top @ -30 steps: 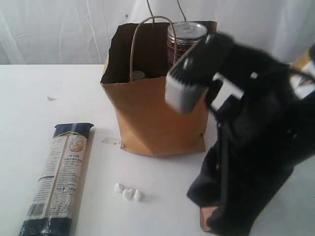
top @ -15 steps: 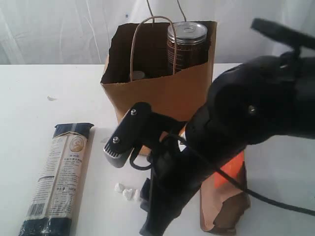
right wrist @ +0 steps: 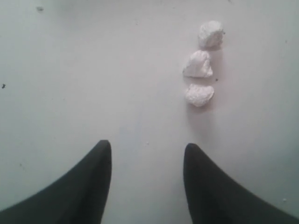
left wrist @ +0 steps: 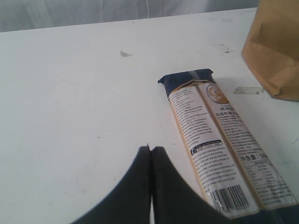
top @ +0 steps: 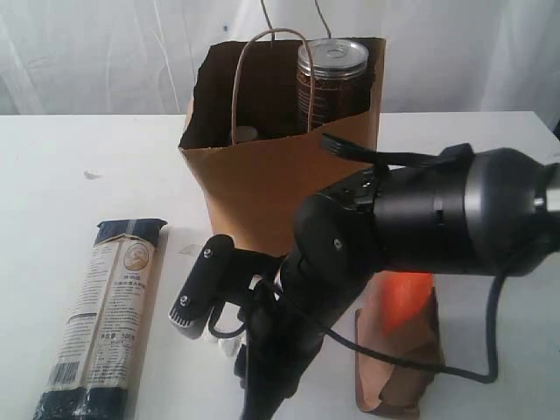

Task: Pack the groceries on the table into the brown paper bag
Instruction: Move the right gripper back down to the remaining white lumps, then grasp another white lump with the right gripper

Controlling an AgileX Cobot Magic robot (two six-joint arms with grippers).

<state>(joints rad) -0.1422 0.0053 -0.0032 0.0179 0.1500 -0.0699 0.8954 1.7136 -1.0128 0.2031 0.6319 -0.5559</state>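
Pasta packet label: on the long dark-blue pasta packet you have a cream panel with a round portrait emblem at the top, blocks of small print below it and a barcode at the far end from the emblem; the print is too small for you to read
Pasta packet axis: it lies flat on the table, left of the brown paper bag in the exterior view and apart from it; its long axis runs from the camera side toward the back, and the dark-blue sealed end nearer the bag leans slightly toward it
Silver-topped tin: it stands upright inside the bag at the back right, its ringed lid above the front rim; you can read no label
Brown pouch with orange label: it sits in front of the bag to the right, partly hidden by your right arm; no writing shows
Left gripper: clenched, fingertips pressed together on nothing, beside the packet
Right gripper: spread apart and empty above bare table, near three white lumps
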